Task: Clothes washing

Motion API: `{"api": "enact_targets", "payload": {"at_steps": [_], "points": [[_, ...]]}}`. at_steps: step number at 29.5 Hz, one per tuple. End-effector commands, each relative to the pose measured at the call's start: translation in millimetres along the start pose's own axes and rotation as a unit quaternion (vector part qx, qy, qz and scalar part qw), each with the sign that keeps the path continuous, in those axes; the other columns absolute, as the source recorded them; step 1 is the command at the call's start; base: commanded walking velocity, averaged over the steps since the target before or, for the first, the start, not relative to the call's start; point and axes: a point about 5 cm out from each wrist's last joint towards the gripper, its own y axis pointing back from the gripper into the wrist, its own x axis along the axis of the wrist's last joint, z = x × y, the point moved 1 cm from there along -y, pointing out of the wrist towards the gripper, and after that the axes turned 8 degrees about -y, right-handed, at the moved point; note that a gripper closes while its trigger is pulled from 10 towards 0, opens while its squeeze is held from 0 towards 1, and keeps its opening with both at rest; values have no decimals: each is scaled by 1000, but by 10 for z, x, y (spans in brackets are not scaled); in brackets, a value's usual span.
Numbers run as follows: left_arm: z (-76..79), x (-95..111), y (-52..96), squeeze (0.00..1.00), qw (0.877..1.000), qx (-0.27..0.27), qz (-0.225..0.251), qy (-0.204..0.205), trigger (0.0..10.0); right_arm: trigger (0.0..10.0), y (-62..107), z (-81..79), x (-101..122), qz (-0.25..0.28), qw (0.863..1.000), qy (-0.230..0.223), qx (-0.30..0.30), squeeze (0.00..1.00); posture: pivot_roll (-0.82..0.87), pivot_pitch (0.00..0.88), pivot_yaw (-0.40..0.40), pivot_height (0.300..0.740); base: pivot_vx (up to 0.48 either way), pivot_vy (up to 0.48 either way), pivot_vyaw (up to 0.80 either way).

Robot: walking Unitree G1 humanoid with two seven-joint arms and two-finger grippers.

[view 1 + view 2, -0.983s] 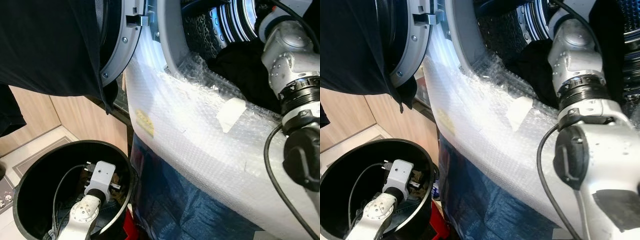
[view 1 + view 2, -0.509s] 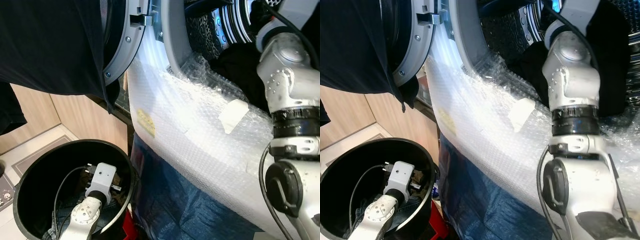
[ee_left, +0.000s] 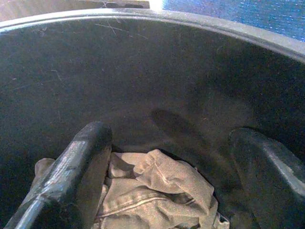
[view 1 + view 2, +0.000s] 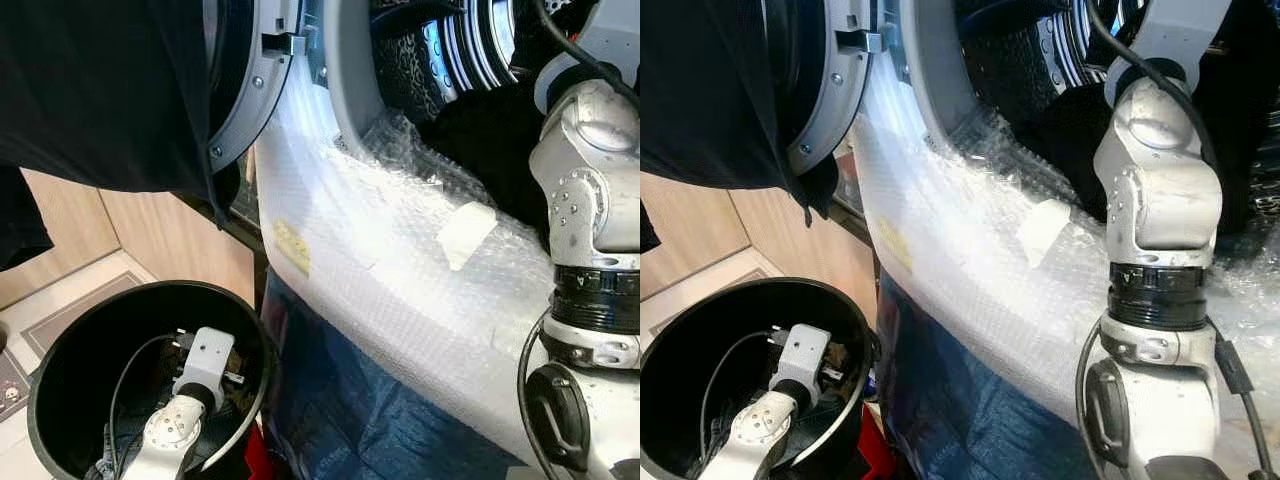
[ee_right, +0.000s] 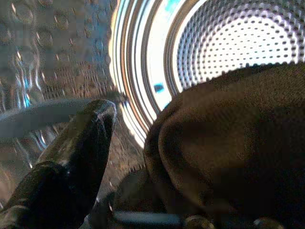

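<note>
A dark garment [image 5: 228, 143] lies inside the washing machine drum [image 5: 238, 38], bunched against the perforated steel back wall. The right claw [image 5: 119, 157] is deep in the drum beside it. One black finger [image 5: 81, 143] shows, and the cloth covers where the other would be, so I cannot tell whether this claw grips the garment or has let it go. The step in hand looks like loading: the right arm [image 4: 1160, 200] reaches through the machine's opening with the dark fabric around it.

Below the drum and to its left, a round black plastic bucket [image 4: 60, 350] stands on the floor. The left claw [image 3: 167, 157] hangs inside it, fingers spread wide and holding nothing, just above a crumpled beige garment [image 3: 157, 191] with stitched seams, lying at the bottom.

The likely next move is for the left claw to drop onto the beige cloth, pinch a thick fold and lift it clear of the bucket's rim. The right arm would need to pull out of the drum without dragging the dark garment back.

The drum is shiny, ribbed and dotted with small holes. Below its opening, the machine's front is wrapped in white bubble wrap [image 4: 380, 260], soft and crinkled, over a blue sheet [image 4: 350, 420]. To the drum's left, the round grey door [image 4: 250, 100] stands open, with black cloth [image 4: 100, 90] hanging before it.
</note>
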Motion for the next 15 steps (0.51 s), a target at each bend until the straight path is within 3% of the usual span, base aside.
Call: {"api": "enact_targets", "payload": {"at_steps": [1,7,9,10,11,12,13,15], "points": [[106,-43,8,0,1000,-23,-9,-10,10000,10000,3,66,71,8,1000,3,-7,1000,99,40,-124,740,0,0,0],[92,-33,-2,0,1000,-21,-8,-11,10000,10000,14,111,120,-1,1000,-31,-5,1000,92,48,-123,740,0,0,0],[89,-31,-8,0,1000,-20,-8,-9,10000,10000,-6,218,47,3,999,33,-36,1000,93,49,-123,740,0,0,0],[91,-29,-10,0,1000,-21,-8,-9,10000,10000,-29,348,103,35,994,59,-82,1000,88,57,-123,740,0,0,0],[91,-29,-10,0,1000,-21,-8,-9,10000,10000,-29,348,103,35,994,59,-82,1000,88,57,-123,740,0,0,0],[91,-28,-12,0,1000,-22,-8,-10,10000,10000,-42,487,230,85,985,68,-133,1000,91,60,-123,740,0,0,0],[89,-28,-12,0,1000,-22,-8,-10,10000,10000,-31,534,324,110,981,49,-154,1000,91,60,-123,740,0,0,0],[75,-30,-12,0,1000,-19,-8,-10,10000,9922,2,499,481,150,976,32,-154,1000,91,64,-124,740,0,0,0]]}}
